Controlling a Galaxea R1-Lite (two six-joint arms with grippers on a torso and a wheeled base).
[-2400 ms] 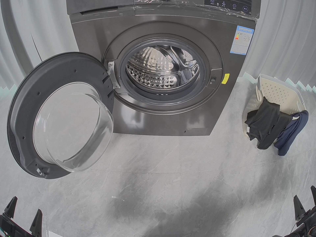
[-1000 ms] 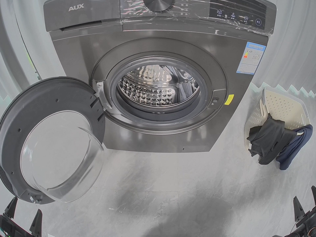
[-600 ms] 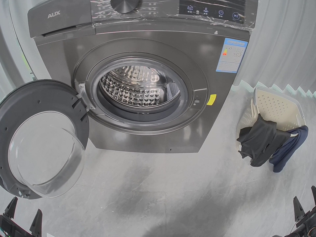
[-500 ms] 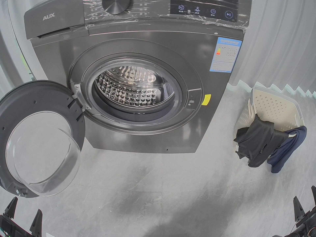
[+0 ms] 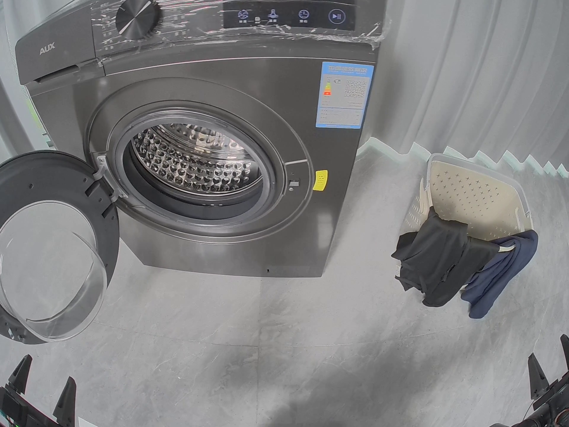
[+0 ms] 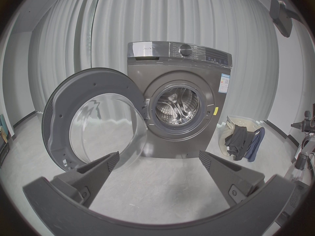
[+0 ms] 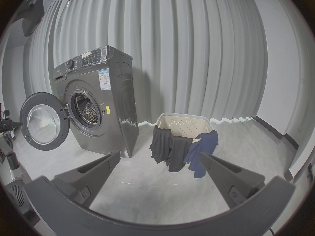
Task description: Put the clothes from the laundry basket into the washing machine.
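At 3 o'clock of the washing machine [image 5: 237, 72], the laundry basket [image 5: 474, 197] holds the clothes [image 5: 438, 256], draped over its rim and not yet picked up. The head view has swung toward the basket, which suggests the approach is under way. The left gripper [image 6: 158, 154] and right gripper [image 7: 159, 154] sit low, fingers spread and empty.

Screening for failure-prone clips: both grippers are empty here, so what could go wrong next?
The black garment and blue garment hang together over the basket rim; pulling one might drag the other out or tip the basket. The washer door stands wide open near the left gripper, which could clip it.
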